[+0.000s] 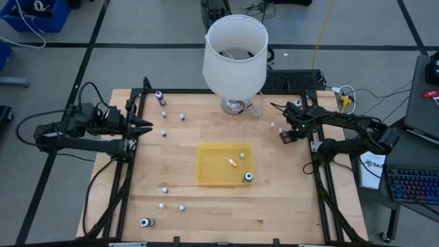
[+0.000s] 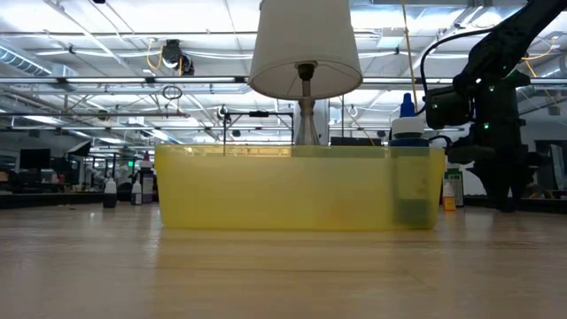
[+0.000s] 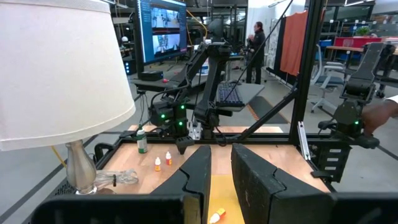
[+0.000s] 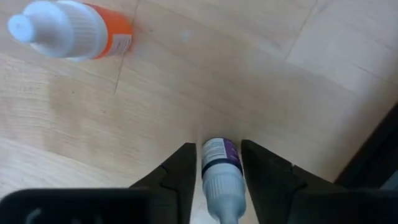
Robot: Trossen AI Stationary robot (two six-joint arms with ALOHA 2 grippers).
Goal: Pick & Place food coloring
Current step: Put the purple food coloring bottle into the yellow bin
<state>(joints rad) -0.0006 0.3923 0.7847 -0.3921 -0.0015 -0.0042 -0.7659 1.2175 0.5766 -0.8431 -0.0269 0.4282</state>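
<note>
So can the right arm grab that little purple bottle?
Probably yes. The right gripper is already down over the purple bottle, a finger on each side, and nothing lies between them. The orange bottle stands well clear.
</note>
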